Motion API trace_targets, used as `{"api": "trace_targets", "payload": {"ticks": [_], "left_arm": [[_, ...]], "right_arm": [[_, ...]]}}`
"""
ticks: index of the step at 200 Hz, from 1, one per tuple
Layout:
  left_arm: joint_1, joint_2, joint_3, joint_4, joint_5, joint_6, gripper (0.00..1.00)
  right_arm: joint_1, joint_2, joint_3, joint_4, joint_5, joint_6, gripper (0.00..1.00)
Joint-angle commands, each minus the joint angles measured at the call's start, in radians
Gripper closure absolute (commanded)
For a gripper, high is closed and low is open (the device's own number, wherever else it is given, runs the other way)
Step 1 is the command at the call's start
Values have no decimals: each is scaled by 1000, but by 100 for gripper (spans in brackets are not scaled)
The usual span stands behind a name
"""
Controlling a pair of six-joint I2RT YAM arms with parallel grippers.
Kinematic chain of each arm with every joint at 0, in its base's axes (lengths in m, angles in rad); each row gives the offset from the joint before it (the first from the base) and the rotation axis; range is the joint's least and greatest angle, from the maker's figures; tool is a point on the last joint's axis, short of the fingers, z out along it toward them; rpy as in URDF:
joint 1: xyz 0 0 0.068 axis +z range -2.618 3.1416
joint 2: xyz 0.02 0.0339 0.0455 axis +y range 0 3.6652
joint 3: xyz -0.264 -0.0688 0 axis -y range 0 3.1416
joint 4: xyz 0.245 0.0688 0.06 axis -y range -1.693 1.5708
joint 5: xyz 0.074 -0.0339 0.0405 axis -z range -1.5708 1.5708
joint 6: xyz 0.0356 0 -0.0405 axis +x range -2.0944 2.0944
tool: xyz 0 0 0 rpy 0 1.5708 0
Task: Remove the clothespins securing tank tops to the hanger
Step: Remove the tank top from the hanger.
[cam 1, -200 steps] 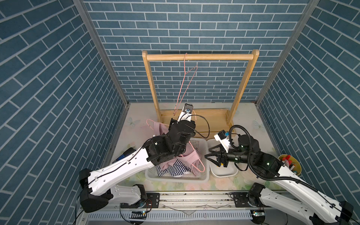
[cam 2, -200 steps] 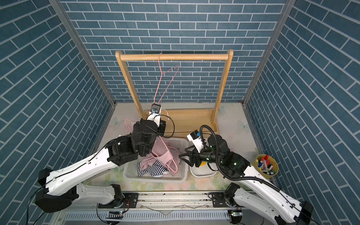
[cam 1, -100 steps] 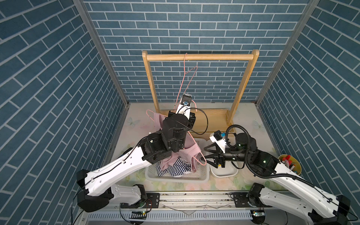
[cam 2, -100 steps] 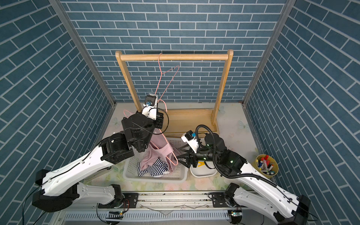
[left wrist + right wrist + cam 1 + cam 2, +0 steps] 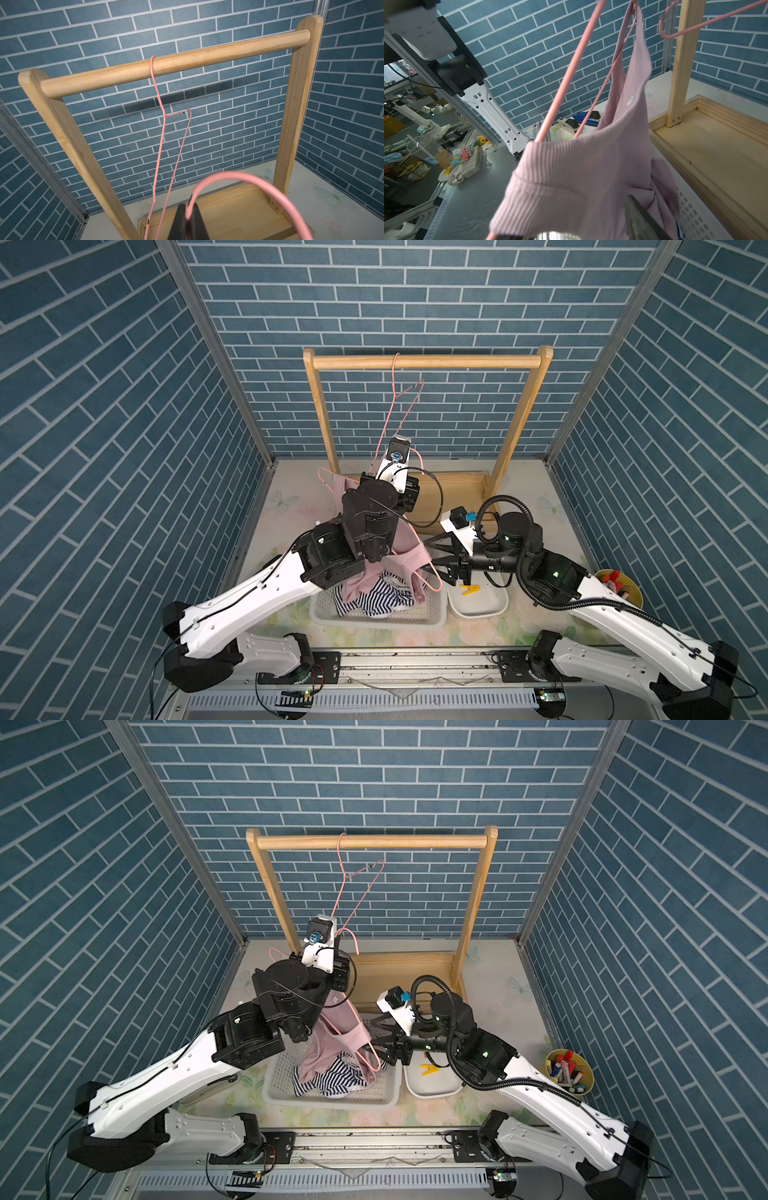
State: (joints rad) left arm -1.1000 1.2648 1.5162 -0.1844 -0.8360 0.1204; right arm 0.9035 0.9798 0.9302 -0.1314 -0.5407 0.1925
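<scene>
My left gripper [image 5: 188, 217] is shut on the hook of a pink wire hanger [image 5: 432, 572], held up over the white basket [image 5: 415, 620]. The dusty pink tank top [image 5: 399, 556] hangs from that hanger, its lower part bunched in the basket. The navy-and-white striped tank top [image 5: 374, 601] lies crumpled in the basket. My right gripper [image 5: 436, 558] stands open just beside the pink top's hem and the hanger's lower corner; in the right wrist view the pink top [image 5: 591, 176] fills the front. One yellow clothespin [image 5: 469, 590] lies in the white tray [image 5: 486, 610]. No clothespin shows on the hanger.
A second, bare pink hanger [image 5: 401, 406] hangs from the wooden rack's rail [image 5: 424, 361]. The rack's base box sits behind the basket. A cup of pens [image 5: 619, 585] stands at the far right. Two staplers [image 5: 583, 118] lie by the left wall.
My left arm has lifted the hanger up and back, drawing the pink top out of the basket. My right gripper has shifted slightly from over the tray toward the top.
</scene>
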Motion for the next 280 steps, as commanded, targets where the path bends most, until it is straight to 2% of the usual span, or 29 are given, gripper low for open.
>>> {"api": "trace_targets", "payload": {"ticks": [1,20,38,57,102,140,204,280], "left_arm": [[0,-36,6,43,10,-1,100],[1,-37,3,49,3,8,100],[3,-33,-1,50,-23,28,100],[18,-27,-17,63,-41,43,100],[68,-13,-18,61,-86,71,100],[96,-1,5,61,-105,99,100],[106,6,81,83,-117,169,100],[107,-7,106,112,-78,129,100]], "right_arm": [[6,26,37,48,19,-37,38],[8,30,27,75,34,-30,54],[8,13,13,85,55,-30,82],[8,-25,-8,91,95,-28,100],[8,-130,-55,38,206,-48,100],[8,-220,-98,26,243,-48,100],[9,-302,-200,36,355,-30,100],[8,-214,-242,130,334,-7,100]]}}
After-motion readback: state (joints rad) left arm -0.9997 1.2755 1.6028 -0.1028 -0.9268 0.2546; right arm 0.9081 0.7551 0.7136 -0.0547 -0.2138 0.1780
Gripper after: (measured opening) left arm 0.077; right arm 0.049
